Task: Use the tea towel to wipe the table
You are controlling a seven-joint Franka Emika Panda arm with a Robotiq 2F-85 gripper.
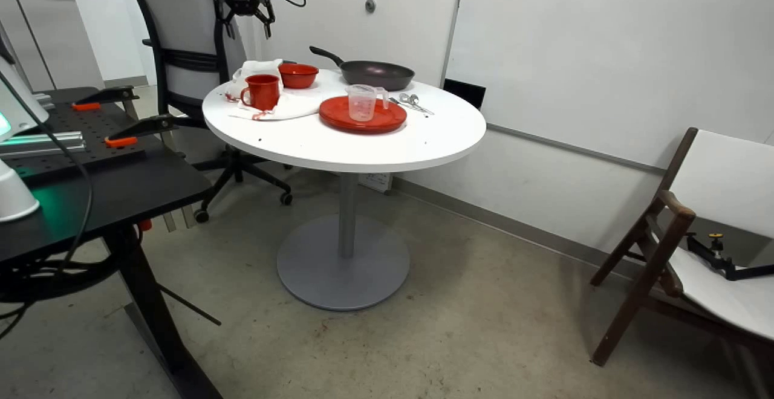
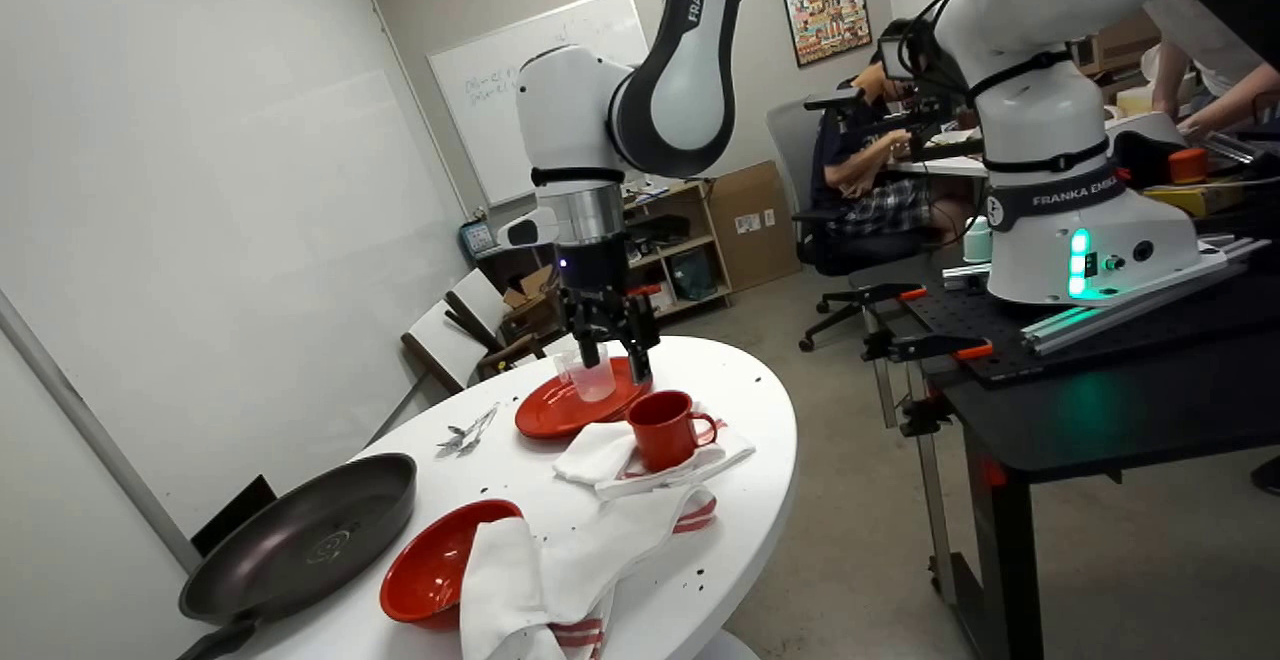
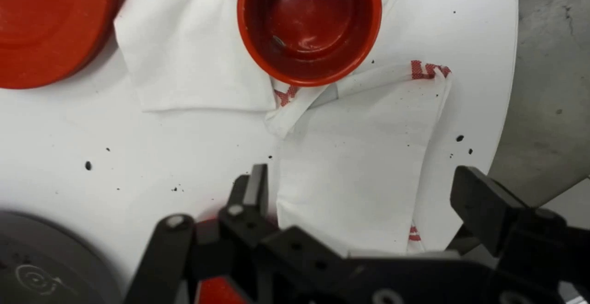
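The round white table (image 1: 338, 156) also shows in the wrist view (image 3: 78, 129), with dark crumbs scattered on it. White tea-towel cloth with red stripes (image 2: 620, 545) lies near the table's edge, one part bunched over the red bowl's rim. More white cloth (image 2: 590, 452) lies under and beside the red mug; I cannot tell whether it is one towel or two. In the wrist view the cloth (image 3: 350, 166) lies flat between and below my fingers. My gripper (image 3: 362, 175) is open and empty. It hangs above the table and cloth, touching neither, in both exterior views (image 1: 249, 29) (image 2: 615, 365).
A red mug (image 2: 662, 430) stands on the cloth. A red bowl (image 1: 298, 76) and a dark frying pan (image 1: 378, 75) sit nearby. Red plates (image 1: 338, 118) carry a clear measuring cup (image 1: 361, 106). Metal utensils (image 2: 467, 435) lie beside them. An office chair (image 1: 187, 18) stands behind the table.
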